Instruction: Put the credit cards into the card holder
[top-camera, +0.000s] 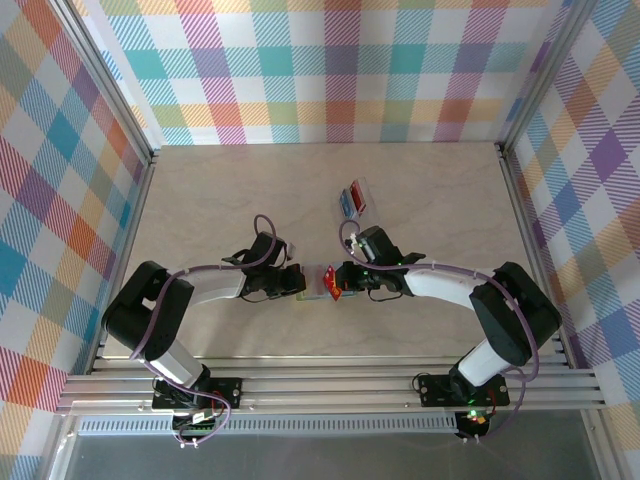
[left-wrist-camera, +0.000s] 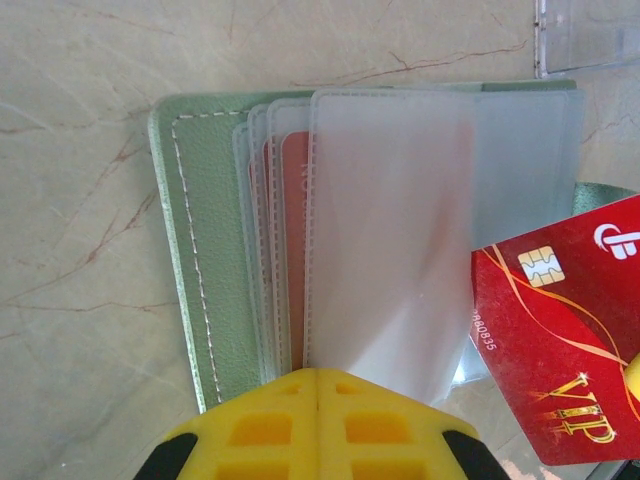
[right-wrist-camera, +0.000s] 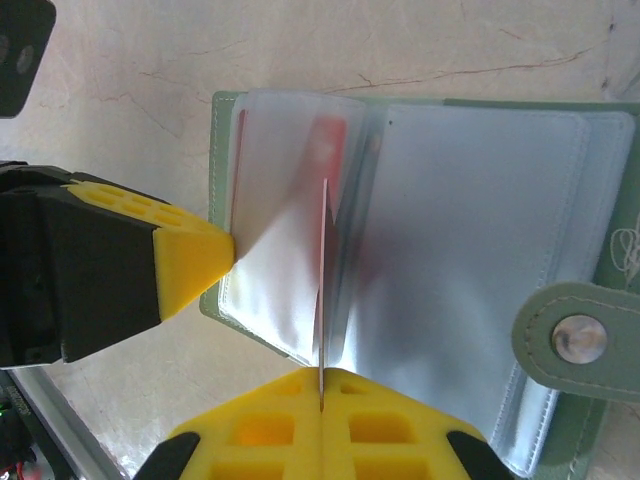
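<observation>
The card holder (left-wrist-camera: 205, 260) lies open on the table (left-wrist-camera: 80, 200), mid-table towards the near side, its frosted pockets fanned up. The left gripper (left-wrist-camera: 318, 388) is clenched on the edge of one clear pocket (left-wrist-camera: 390, 240), lifting it off the stack, and that looks like the way to hold its mouth open. From the right comes the red card (left-wrist-camera: 560, 340), pinched tight in the right gripper (right-wrist-camera: 322, 380) and seen edge-on from that wrist, aimed at the gap between pockets. One reddish card (left-wrist-camera: 292, 230) already sits in a pocket further left. In the way, I'd say: the neighbouring floppy pockets crowding the opening, and the strap with its stud (right-wrist-camera: 577, 338) on the right flap. Further off, far and slightly right, the clear tray (left-wrist-camera: 590, 40) holds the spare cards (top-camera: 350, 201), blue and red
</observation>
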